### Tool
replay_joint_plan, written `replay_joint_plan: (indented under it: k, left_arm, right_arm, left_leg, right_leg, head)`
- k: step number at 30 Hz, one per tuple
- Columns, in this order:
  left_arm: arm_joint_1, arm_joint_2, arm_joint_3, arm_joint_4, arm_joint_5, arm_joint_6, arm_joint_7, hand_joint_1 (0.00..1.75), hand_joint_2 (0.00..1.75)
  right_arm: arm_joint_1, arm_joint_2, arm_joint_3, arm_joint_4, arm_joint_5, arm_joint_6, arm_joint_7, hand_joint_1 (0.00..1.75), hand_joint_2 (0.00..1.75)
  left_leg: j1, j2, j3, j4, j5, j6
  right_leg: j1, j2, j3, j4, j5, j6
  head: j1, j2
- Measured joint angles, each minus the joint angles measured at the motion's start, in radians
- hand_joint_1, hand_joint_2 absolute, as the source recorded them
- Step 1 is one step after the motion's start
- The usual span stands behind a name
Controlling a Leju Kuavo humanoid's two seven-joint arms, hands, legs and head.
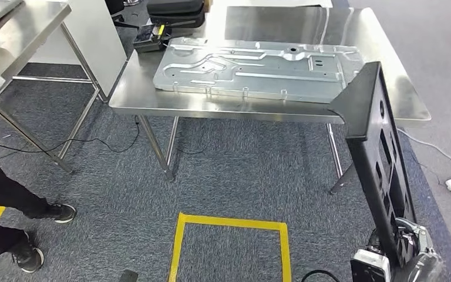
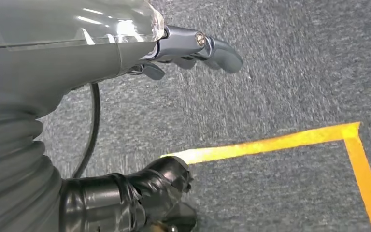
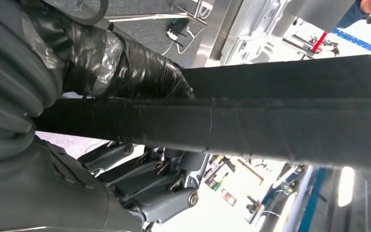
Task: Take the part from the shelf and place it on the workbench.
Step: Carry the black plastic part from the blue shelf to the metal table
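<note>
Grey carpet fronts steel workbench (image 1: 381, 47) at frame top | right hand (image 1: 408, 249), lower right, grasps black part (image 1: 376, 153) upright, apparently for carrying to the bench | left hand (image 2: 193, 46) hangs released over yellow floor tape (image 2: 280, 142)

High head view looking down on stainless steel workbench (image 1: 258, 106), left wrist close above yellow floor tape (image 2: 270, 142), shared with head view, right wrist tight against long black part (image 3: 270, 121)

The matt black part (image 1: 376, 147) contrasts with the glossy brushed-steel workbench (image 1: 387, 64) and rough grey carpet (image 1: 241, 170).
</note>
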Motion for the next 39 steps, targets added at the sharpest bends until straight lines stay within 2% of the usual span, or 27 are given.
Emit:
replay_joint_plan:
  k: [2,3,5,6,7,8,10,11,12,15,17,18,20,21,22,23,25,26,27,29,32,33,34,36,37,38,39]
  left_arm:
    - [-0.001,0.0,0.0,0.0,0.0,0.0,0.0,0.0,1.75]
    - [-0.001,0.0,0.0,0.0,0.0,0.0,0.0,0.0,1.75]
    - [0.001,0.0,0.0,0.0,0.0,0.0,0.0,0.0,1.75]
    - [0.002,0.0,0.0,0.0,0.0,0.0,0.0,0.0,1.75]
    - [0.004,0.0,0.0,0.0,0.0,0.0,0.0,0.0,1.75]
    - [0.005,0.0,0.0,0.0,0.0,0.0,0.0,0.0,1.75]
    - [0.005,0.0,0.0,0.0,0.0,0.0,0.0,0.0,1.75]
    - [0.004,0.001,0.0,0.0,0.0,0.0,0.0,0.0,1.75]
    - [0.003,0.001,0.0,0.0,0.0,0.0,0.0,0.0,1.75]
    - [0.002,0.001,0.0,0.0,0.0,0.0,0.0,0.0,1.75]
    - [0.003,0.001,0.0,0.0,0.0,0.001,0.0,0.0,1.75]
    - [0.003,0.0,0.0,0.0,0.0,0.001,0.0,0.0,1.75]
    - [0.002,0.0,0.0,0.0,0.0,0.001,0.0,0.0,1.75]
    - [0.002,0.0,0.0,0.0,0.0,0.001,0.0,0.0,1.75]
    - [0.003,0.0,0.0,0.0,0.0,0.001,0.0,0.0,1.75]
    - [0.004,-0.001,0.0,0.0,0.0,0.001,0.0,0.0,1.75]
    - [0.005,-0.001,0.0,0.0,-0.001,0.0,0.0,0.0,1.75]
    - [0.005,-0.001,0.0,0.0,-0.001,-0.001,0.0,0.0,1.75]
    - [0.004,-0.001,0.0,0.0,-0.001,-0.001,0.0,0.0,1.75]
    - [0.002,-0.001,0.0,0.0,-0.002,-0.002,-0.001,0.0,1.75]
    - [0.0,-0.001,0.0,0.0,-0.003,-0.003,-0.003,0.0,1.75]
    - [-0.001,-0.001,0.0,0.0,-0.004,-0.003,-0.004,0.0,1.75]
    - [-0.001,-0.001,0.0,0.0,-0.005,-0.003,-0.004,0.0,1.75]
    - [0.0,-0.001,0.0,0.0,-0.009,-0.004,-0.004,0.0,1.75]
    - [0.001,-0.001,0.0,0.0,-0.011,-0.004,-0.004,0.0,1.75]
    - [0.002,-0.001,0.0,0.0,-0.013,-0.004,-0.004,0.0,1.75]
    - [0.003,-0.001,-0.001,0.0,-0.015,-0.005,-0.004,0.0,1.75]
  right_arm:
    - [0.0,0.0,0.0,0.0,0.0,0.0,0.0,1.75,1.75]
    - [0.0,0.0,0.001,-0.001,0.0,0.0,0.0,1.75,1.75]
    - [-0.001,0.0,0.002,0.0,0.0,0.0,0.0,1.75,1.75]
    - [0.0,0.0,0.002,0.0,0.0,0.0,0.0,1.75,1.75]
    - [0.0,0.0,0.002,0.0,0.0,0.0,0.0,1.75,1.75]
    - [0.0,0.0,0.003,0.0,0.0,0.0,0.0,1.75,1.75]
    - [0.0,0.0,0.003,0.0,0.0,0.0,0.0,1.75,1.75]
    - [-0.001,0.0,0.004,0.0,0.0,0.0,0.0,1.75,1.75]
    - [-0.001,0.0,0.004,0.0,0.0,0.0,0.0,1.75,1.75]
    - [-0.001,0.0,0.004,-0.001,0.0,0.0,0.0,1.75,1.75]
    - [-0.002,0.0,0.004,-0.002,0.0,0.0,0.0,1.75,1.75]
    - [-0.002,0.0,0.004,-0.002,0.0,0.0,0.0,1.75,1.75]
    - [-0.001,0.0,0.004,-0.002,0.0,0.0,0.0,1.75,1.75]
    - [0.0,0.0,0.004,-0.001,0.0,0.0,0.0,1.75,1.75]
    - [0.001,0.0,0.004,-0.001,0.0,0.0,0.0,1.75,1.75]
    - [0.001,0.0,0.004,0.0,0.0,0.0,0.0,1.75,1.75]
    - [0.0,0.0,0.004,0.0,0.0,0.0,0.0,1.75,1.75]
    - [-0.001,0.0,0.004,0.0,0.0,0.0,0.0,1.75,1.75]
    - [-0.001,-0.001,0.004,0.0,0.0,0.0,0.0,1.75,1.75]
    - [-0.002,-0.001,0.005,0.0,0.001,0.0,0.0,1.75,1.75]
    - [-0.003,-0.001,0.005,0.0,0.007,0.0,-0.002,1.75,1.75]
    - [-0.004,-0.001,0.006,0.0,0.01,0.0,-0.002,1.75,1.75]
    - [-0.005,-0.001,0.007,0.0,0.014,0.0,-0.003,1.75,1.75]
    - [-0.007,-0.001,0.01,0.0,0.021,0.0,-0.004,1.75,1.75]
    - [-0.008,-0.001,0.012,0.0,0.025,0.0,-0.005,1.75,1.75]
    - [-0.008,-0.001,0.013,-0.001,0.03,0.0,-0.005,1.75,1.75]
    - [-0.01,-0.002,0.015,-0.001,0.034,0.0,-0.005,1.75,1.75]
  left_leg:
    - [0.002,0.001,-0.018,0.047,-0.028,-0.009]
    - [0.003,0.001,-0.046,0.103,-0.053,-0.012]
    - [0.003,0.001,-0.131,0.246,-0.104,-0.015]
    - [0.003,0.001,-0.165,0.294,-0.11,-0.014]
    - [0.003,0.001,-0.184,0.308,-0.094,-0.012]
    - [0.002,0.001,-0.183,0.28,-0.057,-0.008]
    - [-0.002,0.0,-0.14,0.149,0.033,0.008]
    - [-0.005,0.001,-0.119,0.09,0.061,0.015]
    - [-0.008,0.001,-0.105,0.053,0.073,0.02]
    - [-0.01,0.0,-0.093,0.028,0.071,0.027]
    - [-0.004,0.0,-0.079,0.011,0.075,0.036]
    - [-0.002,0.001,-0.073,0.004,0.076,0.04]
    - [-0.003,0.001,-0.065,0.002,0.07,0.047]
    - [-0.003,0.001,-0.061,0.002,0.065,0.048]
    - [-0.002,0.0,-0.056,0.003,0.059,0.048]
    - [-0.002,0.0,-0.048,0.003,0.053,0.046]
    - [-0.001,-0.002,-0.028,0.004,0.037,0.039]
    - [-0.002,-0.003,-0.021,0.006,0.028,0.033]
    - [-0.003,-0.004,-0.016,0.007,0.021,0.027]
    - [-0.006,-0.005,-0.012,0.005,0.012,0.015]
    - [-0.003,-0.003,-0.013,0.026,-0.007,-0.001]
    - [-0.001,-0.003,-0.031,0.066,-0.028,-0.006]
    - [0.001,-0.003,-0.064,0.128,-0.055,-0.01]
    - [0.002,-0.002,-0.15,0.265,-0.099,-0.014]
    - [0.003,-0.002,-0.181,0.3,-0.094,-0.015]
    - [0.003,-0.002,-0.194,0.297,-0.067,-0.014]
    - [0.002,-0.002,-0.186,0.252,-0.02,-0.011]
  right_leg:
    - [-0.002,-0.001,0.009,-0.006,-0.005,-0.014]
    - [-0.002,-0.002,0.013,-0.008,-0.008,-0.02]
    - [0.002,-0.004,0.022,-0.008,-0.016,-0.028]
    - [0.004,-0.003,0.027,-0.008,-0.021,-0.03]
    - [0.006,-0.002,0.034,-0.008,-0.026,-0.03]
    - [0.008,0.0,0.042,-0.008,-0.031,-0.03]
    - [0.011,0.002,0.06,-0.009,-0.043,-0.028]
    - [0.013,0.003,0.065,-0.009,-0.049,-0.024]
    - [0.014,0.004,0.068,-0.01,-0.053,-0.019]
    - [0.014,0.002,0.072,-0.016,-0.06,-0.001]
    - [0.015,-0.001,0.061,0.015,-0.079,0.009]
    - [0.015,-0.002,0.04,0.059,-0.102,0.012]
    - [0.013,-0.002,-0.037,0.19,-0.155,0.015]
    - [0.011,-0.002,-0.072,0.242,-0.165,0.018]
    - [0.009,-0.002,-0.093,0.262,-0.154,0.02]
    - [0.006,-0.002,-0.093,0.242,-0.122,0.022]
    - [0.002,-0.003,-0.043,0.113,-0.036,0.022]
    - [0.003,-0.004,-0.017,0.053,-0.01,0.019]
    - [0.004,-0.003,0.001,0.014,0.002,0.015]
    - [0.009,-0.002,0.007,-0.002,-0.004,0.005]
    - [0.005,0.0,0.021,-0.01,-0.01,-0.014]
    - [0.002,-0.001,0.029,-0.013,-0.013,-0.02]
    - [0.002,-0.003,0.035,-0.015,-0.017,-0.025]
    - [0.003,-0.003,0.045,-0.015,-0.028,-0.03]
    - [0.003,-0.002,0.052,-0.015,-0.034,-0.03]
    - [0.004,0.0,0.06,-0.015,-0.041,-0.029]
    - [0.004,0.001,0.072,-0.015,-0.049,-0.028]
  head:
    - [0.0,0.0]
    - [-0.001,0.0]
    - [-0.001,0.0]
    - [-0.001,0.0]
    - [-0.001,0.0]
    - [-0.001,0.0]
    - [0.0,0.0]
    - [0.0,0.0]
    - [0.0,0.0]
    - [-0.001,0.0]
    - [0.0,0.0]
    - [0.0,0.0]
    - [0.001,0.0]
    - [0.001,0.0]
    - [0.001,0.0]
    - [0.001,0.0]
    - [0.001,0.0]
    - [0.001,0.0]
    - [0.001,0.0]
    - [0.0,0.0]
    - [0.0,0.0]
    - [-0.001,0.0]
    - [-0.001,0.0]
    - [-0.001,0.0]
    - [-0.001,0.0]
    - [-0.001,0.0]
    - [-0.001,0.0]
